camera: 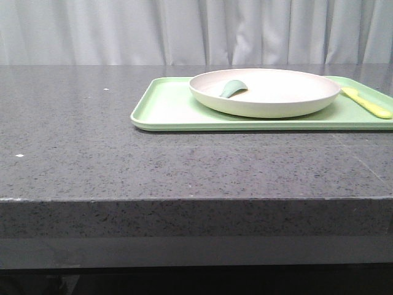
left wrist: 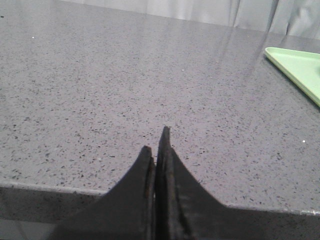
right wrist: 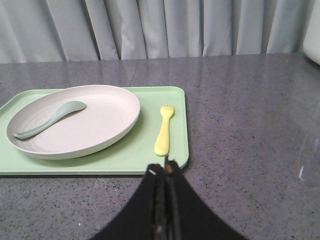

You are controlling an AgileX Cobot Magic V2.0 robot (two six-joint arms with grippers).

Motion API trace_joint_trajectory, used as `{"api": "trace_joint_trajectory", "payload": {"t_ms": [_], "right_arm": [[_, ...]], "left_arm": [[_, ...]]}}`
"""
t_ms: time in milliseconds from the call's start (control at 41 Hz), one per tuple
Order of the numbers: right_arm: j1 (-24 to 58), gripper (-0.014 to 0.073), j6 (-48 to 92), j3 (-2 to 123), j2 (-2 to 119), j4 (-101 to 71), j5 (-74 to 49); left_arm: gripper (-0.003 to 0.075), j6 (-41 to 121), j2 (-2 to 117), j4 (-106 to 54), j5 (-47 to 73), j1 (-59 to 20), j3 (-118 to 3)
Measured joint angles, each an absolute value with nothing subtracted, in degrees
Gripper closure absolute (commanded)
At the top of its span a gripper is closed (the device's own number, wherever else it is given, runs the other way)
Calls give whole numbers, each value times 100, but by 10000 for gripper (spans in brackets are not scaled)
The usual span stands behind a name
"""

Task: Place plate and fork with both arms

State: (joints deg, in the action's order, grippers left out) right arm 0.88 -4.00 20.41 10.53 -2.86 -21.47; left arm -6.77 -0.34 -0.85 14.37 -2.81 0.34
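Observation:
The cream-white plate (camera: 265, 92) sits on the light-green tray (camera: 166, 107) at the table's back right, and shows in the right wrist view (right wrist: 75, 120) too. A grey-green spoon (right wrist: 50, 119) lies in it. The pale-yellow fork (right wrist: 164, 130) lies on the tray to the right of the plate, also in the front view (camera: 367, 102). My right gripper (right wrist: 164, 167) is shut and empty, just short of the tray's near edge, in line with the fork's handle. My left gripper (left wrist: 156, 145) is shut and empty over bare table, left of the tray.
The grey speckled table (camera: 184, 166) runs wide to the left of the tray; its front edge (left wrist: 50, 187) lies just under my left gripper. A tray corner (left wrist: 300, 67) shows in the left wrist view. Grey curtains (camera: 184, 31) hang behind.

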Motion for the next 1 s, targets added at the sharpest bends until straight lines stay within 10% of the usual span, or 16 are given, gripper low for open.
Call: {"api": "trace_joint_trajectory", "payload": {"t_ms": [1001], "right_arm": [[88,661,-396,258,362,-286,-1199]], "left_arm": [[738,-677,-34,-85,1437,-281,34]]}}
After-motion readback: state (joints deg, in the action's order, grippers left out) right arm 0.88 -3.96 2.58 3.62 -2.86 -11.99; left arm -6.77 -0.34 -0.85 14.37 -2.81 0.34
